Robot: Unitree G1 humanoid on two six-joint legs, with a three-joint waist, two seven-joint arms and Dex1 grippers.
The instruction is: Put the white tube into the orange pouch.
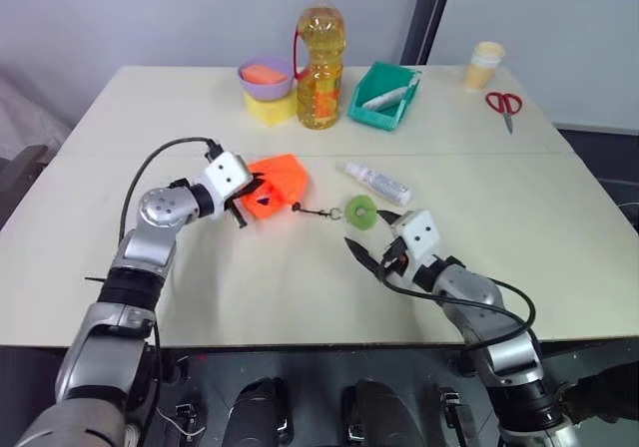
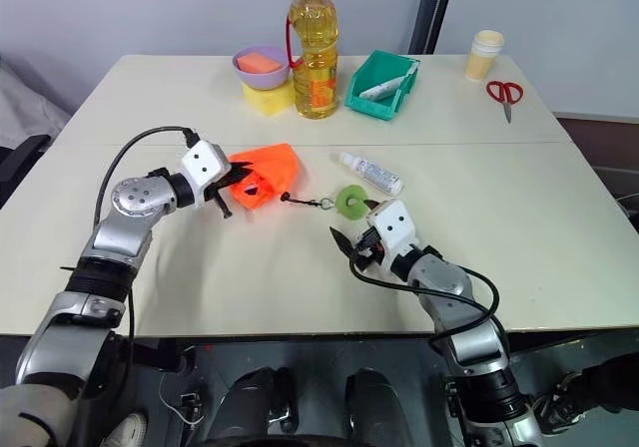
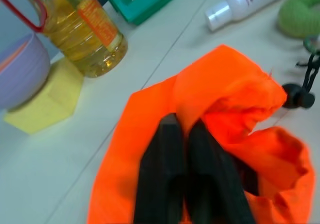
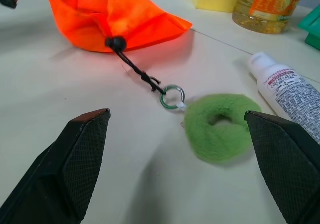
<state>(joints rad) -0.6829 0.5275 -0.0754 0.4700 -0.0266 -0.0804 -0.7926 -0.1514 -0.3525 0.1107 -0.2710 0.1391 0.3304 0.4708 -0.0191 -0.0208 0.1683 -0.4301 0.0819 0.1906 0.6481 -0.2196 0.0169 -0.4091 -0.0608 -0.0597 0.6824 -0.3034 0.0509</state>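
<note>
Two grippers worked over the tabletop [image 1: 300, 297]: our left gripper [image 1: 250, 200] had pinched shut on the orange pouch [image 1: 277, 183] near mid-tabletop, and our right gripper [image 1: 368, 259] hung wide open, empty, beside the green ring [image 4: 171, 96]. Just beyond the ring lay the white tube [image 1: 377, 183].

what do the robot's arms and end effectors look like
Both arms are built of rounded silver-grey metal segments with black bands at the joints. Each wrist carries a white boxy camera housing with small dark dots. A black cable loops from each forearm up to that box. The left end effector and the right end effector each have two black fingers, wedge-shaped with finely textured inner pads.
</note>
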